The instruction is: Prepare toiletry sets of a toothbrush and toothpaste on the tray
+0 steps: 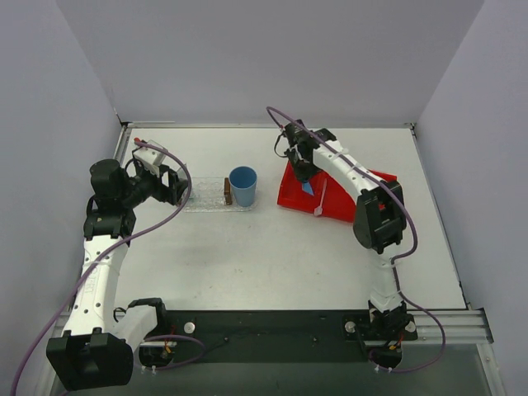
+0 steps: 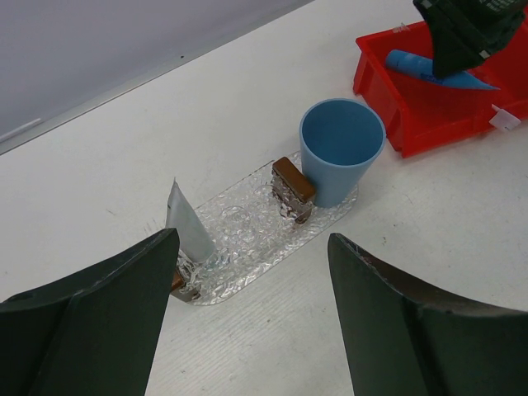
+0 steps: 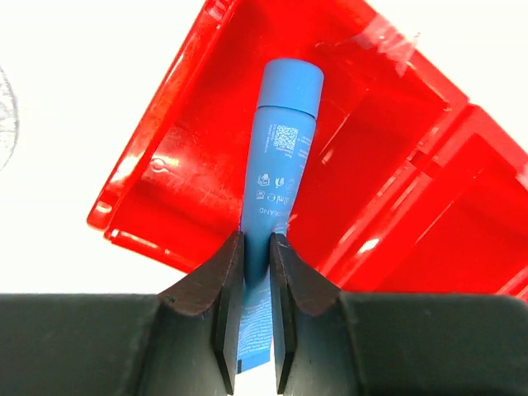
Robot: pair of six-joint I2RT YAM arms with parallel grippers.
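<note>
Right claw (image 3: 256,247): narrow, clamped on the blue toothpaste tube (image 3: 280,140) near its flat end. The cap end points away from the claw, toward the top of the right wrist view. The tube is over the red bin (image 3: 190,165), above the compartment on the left of that view. Can't tell whether the cap touches the bin floor. In the top view this sits right of centre, with the claw over the bin's upper-left part.

Toothbrush (image 1: 322,196): thin pale stick lying slanted in the red bin, just right of the held tube in the top view. Its lower end is at the bin's lower rim.

Left claw (image 2: 252,247): wide, nothing between the fingers. It is at the left of the top view, just beside the tray's left end.

Tray (image 2: 247,219): clear and bumpy, lying on the white bench (image 2: 124,148). It is centre-left in the top view, long axis running left-right.
- The white-grey toothpaste tube (image 2: 188,223) stands on end at the tray's left end, leaning slightly, beside a brown block (image 2: 183,285).
- A second brown block (image 2: 293,188) sits toward the right end.
- A blue cup (image 2: 342,153) stands upright, mouth up, just past that block at the tray's right end. Can't tell whether cup and block touch.
- A strip of bare bench separates the cup from the red bin.
</note>
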